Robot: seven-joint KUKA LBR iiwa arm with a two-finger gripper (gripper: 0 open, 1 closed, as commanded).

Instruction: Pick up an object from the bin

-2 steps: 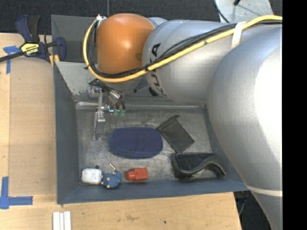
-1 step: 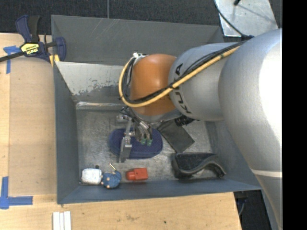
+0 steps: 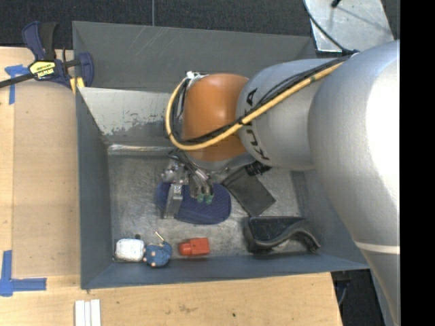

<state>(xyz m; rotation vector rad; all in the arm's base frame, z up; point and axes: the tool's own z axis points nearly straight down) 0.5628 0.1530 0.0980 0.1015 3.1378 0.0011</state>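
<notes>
The gripper [image 3: 187, 187] is positioned over the dark blue rounded object [image 3: 206, 211] at frame centre; its opening cannot be determined, and the lift is judged not yet done.

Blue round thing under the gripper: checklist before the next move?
1. Gripper over the blue round thing in the middle of the bin: ok.
2. Blue round thing actually held: cannot tell, the wrist hides the contact.
3. Clearance to the dark flat slab: not ok, it lies close on the right.
4. Black curved thing apart from the gripper: ok.
5. Red block, small blue thing and white thing at the front wall, out of the way: ok.
</notes>
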